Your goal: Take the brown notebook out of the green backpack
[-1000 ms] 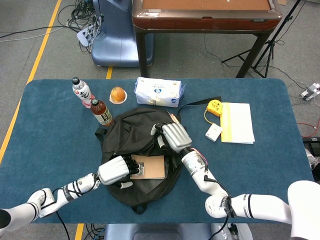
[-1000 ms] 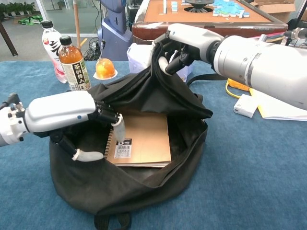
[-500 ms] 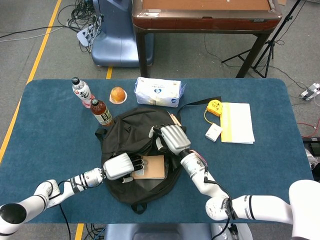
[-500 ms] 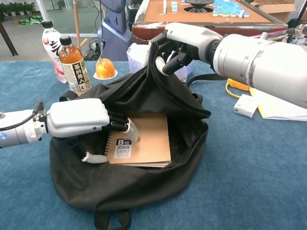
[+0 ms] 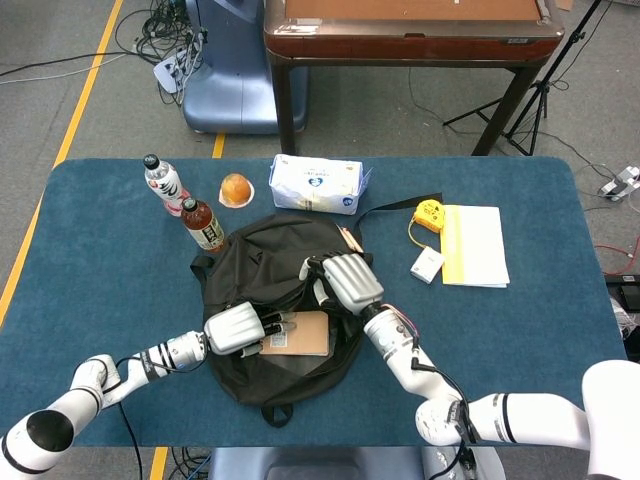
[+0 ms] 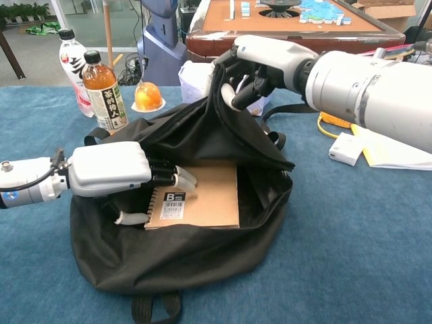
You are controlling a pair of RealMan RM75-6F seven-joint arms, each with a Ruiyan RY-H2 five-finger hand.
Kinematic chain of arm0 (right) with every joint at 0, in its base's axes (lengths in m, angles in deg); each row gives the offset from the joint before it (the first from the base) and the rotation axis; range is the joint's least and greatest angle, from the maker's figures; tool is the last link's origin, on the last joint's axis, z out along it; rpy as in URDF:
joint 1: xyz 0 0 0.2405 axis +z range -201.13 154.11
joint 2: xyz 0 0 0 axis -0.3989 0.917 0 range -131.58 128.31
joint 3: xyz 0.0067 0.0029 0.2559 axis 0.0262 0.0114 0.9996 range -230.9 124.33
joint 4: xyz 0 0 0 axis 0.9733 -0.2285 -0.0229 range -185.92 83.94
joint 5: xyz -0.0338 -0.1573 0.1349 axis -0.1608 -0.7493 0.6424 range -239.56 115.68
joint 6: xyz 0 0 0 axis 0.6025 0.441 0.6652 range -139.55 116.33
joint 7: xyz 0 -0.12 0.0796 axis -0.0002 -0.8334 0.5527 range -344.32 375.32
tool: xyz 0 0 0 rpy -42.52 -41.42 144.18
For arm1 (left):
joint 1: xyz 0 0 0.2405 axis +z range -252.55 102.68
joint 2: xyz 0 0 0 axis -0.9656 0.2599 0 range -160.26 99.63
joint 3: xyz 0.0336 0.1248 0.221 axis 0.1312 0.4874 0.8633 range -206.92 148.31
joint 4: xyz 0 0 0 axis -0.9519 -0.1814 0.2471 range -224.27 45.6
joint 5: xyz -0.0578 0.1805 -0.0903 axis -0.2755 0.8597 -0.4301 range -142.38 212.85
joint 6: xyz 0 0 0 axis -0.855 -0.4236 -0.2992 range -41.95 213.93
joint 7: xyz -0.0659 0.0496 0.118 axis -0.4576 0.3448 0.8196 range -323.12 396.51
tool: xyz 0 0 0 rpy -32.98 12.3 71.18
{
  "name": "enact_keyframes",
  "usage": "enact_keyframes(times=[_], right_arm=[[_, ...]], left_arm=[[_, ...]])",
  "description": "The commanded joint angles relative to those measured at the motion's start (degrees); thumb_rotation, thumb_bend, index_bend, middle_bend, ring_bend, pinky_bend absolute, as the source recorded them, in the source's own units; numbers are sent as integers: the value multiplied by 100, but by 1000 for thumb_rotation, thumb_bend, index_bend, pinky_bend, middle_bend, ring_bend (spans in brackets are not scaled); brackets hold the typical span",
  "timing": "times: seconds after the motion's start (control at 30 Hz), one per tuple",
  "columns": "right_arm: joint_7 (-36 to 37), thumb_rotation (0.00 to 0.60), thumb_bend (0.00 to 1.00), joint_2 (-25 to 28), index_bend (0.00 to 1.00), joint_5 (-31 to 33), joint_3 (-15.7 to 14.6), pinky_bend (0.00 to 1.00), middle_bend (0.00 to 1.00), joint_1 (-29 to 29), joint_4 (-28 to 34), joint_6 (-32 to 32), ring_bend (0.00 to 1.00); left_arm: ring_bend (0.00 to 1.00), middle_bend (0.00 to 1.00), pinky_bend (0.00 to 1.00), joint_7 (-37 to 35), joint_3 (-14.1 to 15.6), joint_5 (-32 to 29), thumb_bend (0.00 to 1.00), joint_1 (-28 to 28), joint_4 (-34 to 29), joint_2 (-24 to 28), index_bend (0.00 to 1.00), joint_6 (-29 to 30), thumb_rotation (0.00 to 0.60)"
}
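Chest view: brown notebook (image 6: 202, 197) lies flat inside the backpack (image 6: 202, 263) at lower centre; left hand (image 6: 111, 172) is clamped on its left edge, right hand (image 6: 260, 64) grips the flap at upper centre.

Matt black cloth backpack (image 6: 202, 135), brown kraft-paper notebook (image 6: 206, 199), glossy white plastic hands, blue felt-like tablecloth (image 6: 351, 256).

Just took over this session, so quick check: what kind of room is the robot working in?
Probably a robotics lab or test room: yellow floor tape, loose cables beside a blue machine base, a tripod, and a mahjong table behind the blue-covered worktable.
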Motion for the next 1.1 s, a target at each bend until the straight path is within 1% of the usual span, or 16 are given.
enact_keyframes(times=[0.03, 0.27, 0.43, 0.6, 1.0, 1.1], right_arm=[[-9, 600, 734, 3, 426, -1, -13, 312, 424, 6, 4, 1, 322], [-4, 600, 734, 34, 426, 14, -50, 312, 424, 20, 28, 48, 322], [3, 600, 735, 40, 426, 15, -80, 312, 424, 23, 37, 62, 322], [0, 600, 735, 34, 426, 34, -81, 312, 424, 38, 34, 61, 322], [15, 600, 734, 55, 426, 50, -106, 312, 424, 49, 19, 74, 321], [36, 600, 735, 55, 426, 45, -111, 312, 424, 44, 4, 74, 322]], left_arm=[[153, 128, 255, 14, 45, -37, 253, 24, 3, 17, 137, 53, 600], [138, 109, 242, 89, 131, -130, 251, 65, -121, 182, 113, 105, 600], [134, 106, 241, 25, 155, -241, 227, 92, -120, 179, 106, 10, 600], [133, 105, 241, -73, 139, -336, 209, 90, -92, 31, 103, -28, 600], [129, 105, 241, -242, 107, -460, 208, -47, 131, -331, 103, -125, 600], [126, 104, 240, -368, 49, -559, 208, -49, 149, -411, 103, -152, 600]])
